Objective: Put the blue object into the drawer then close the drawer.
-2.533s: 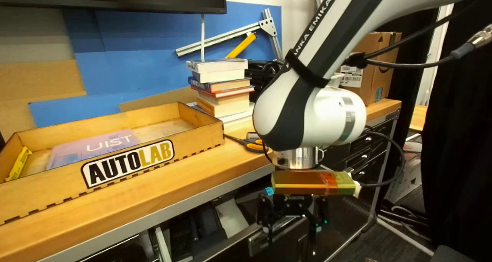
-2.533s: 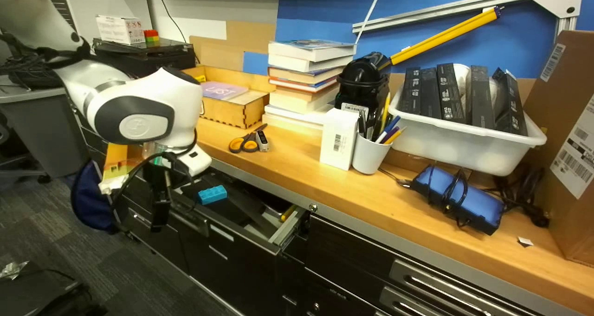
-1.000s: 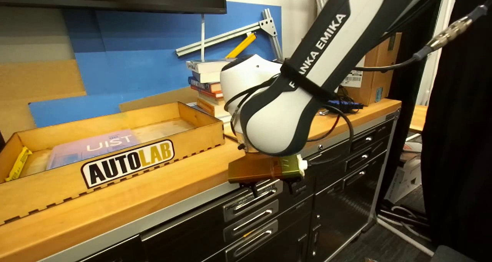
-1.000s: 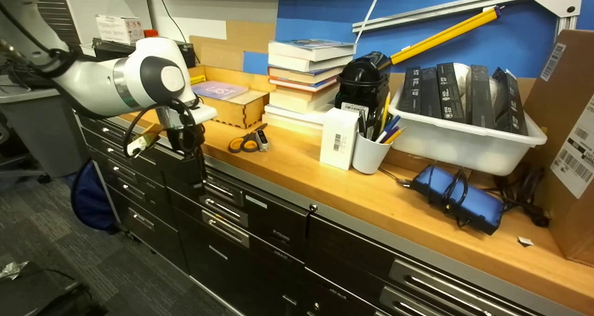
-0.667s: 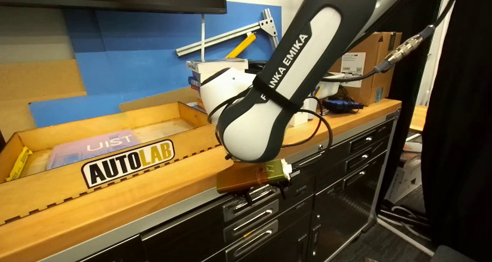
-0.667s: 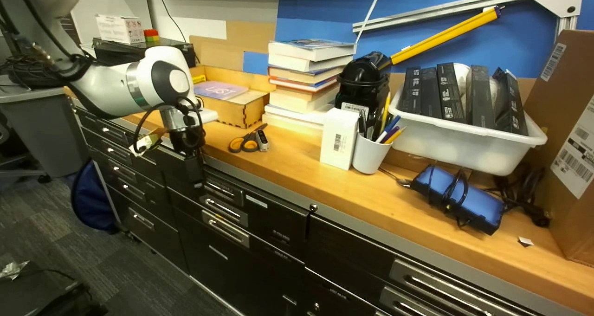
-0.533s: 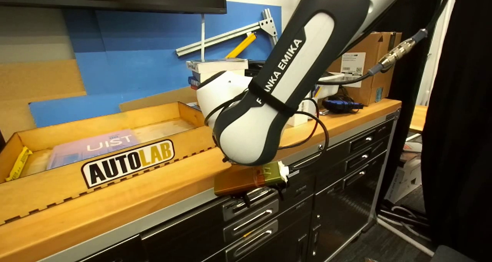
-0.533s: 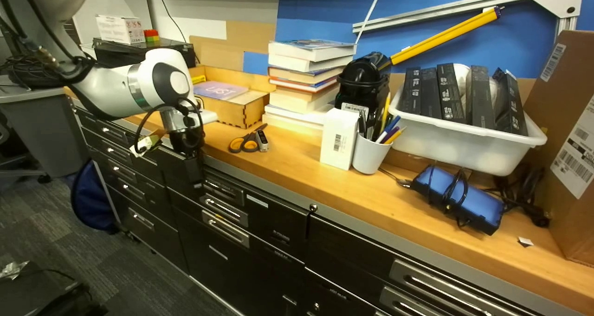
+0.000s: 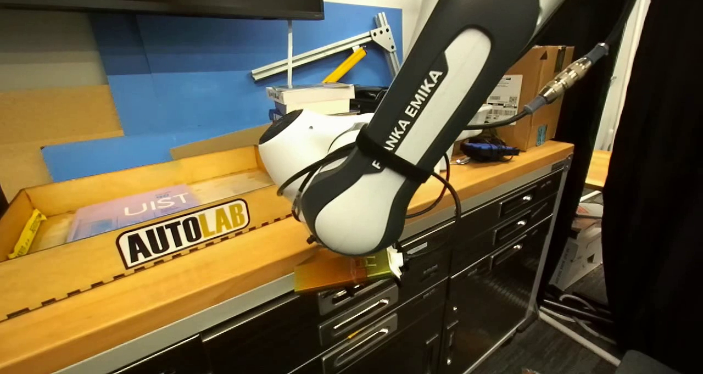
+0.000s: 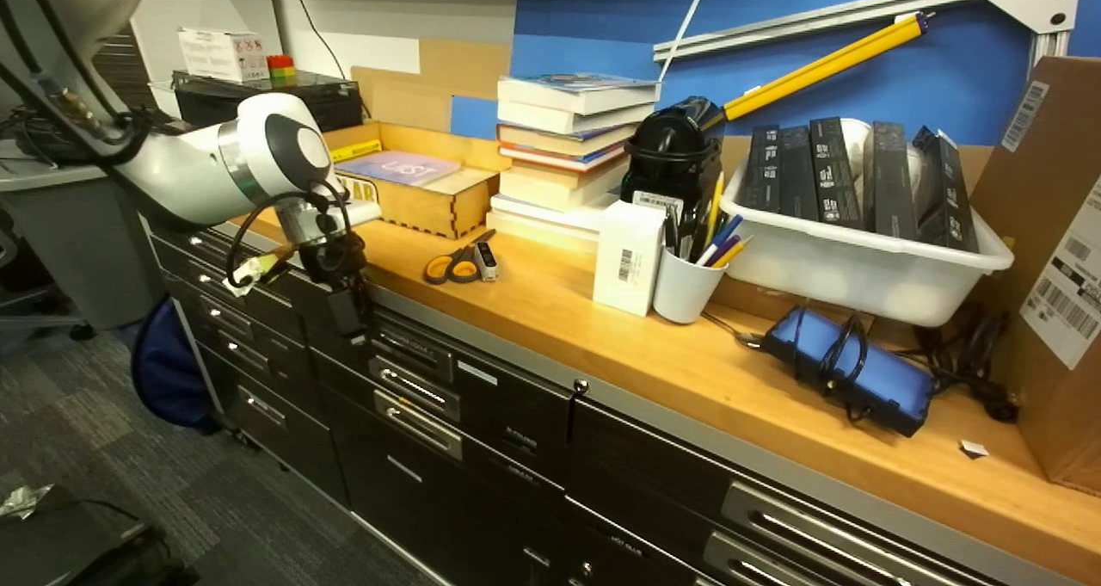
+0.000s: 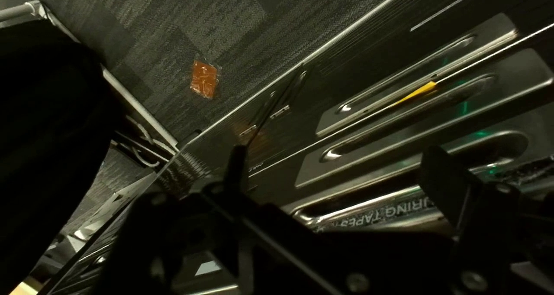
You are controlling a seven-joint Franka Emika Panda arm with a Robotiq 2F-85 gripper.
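Note:
The drawer point(image 9: 269, 323) is shut flush in the dark cabinet under the worktop. It also shows in an exterior view point(image 10: 525, 392). Its silvery handle strip point(image 11: 376, 199) with an upside-down label fills the lower right of the wrist view. The blue object is out of view; the shut drawer hides its inside. My gripper point(image 10: 351, 319) hangs just in front of the drawer front, below the worktop edge. In the wrist view the gripper point(image 11: 339, 163) is open, its fingers wide apart with nothing between them. I cannot tell whether a finger touches the drawer.
More drawer handles point(image 10: 419, 427) sit below. The worktop point(image 10: 542, 293) overhangs above. On it stand a wooden AUTOLAB tray point(image 10: 430, 213), books point(image 10: 572, 143), scissors point(image 10: 452, 266), a white box point(image 10: 628, 259), a pen cup point(image 10: 685, 285) and a white bin point(image 10: 860, 268).
The drawer was open with the blue block in it; now it is shut and the block is hidden. The arm rose, then moved along the drawer front and turned a good deal.

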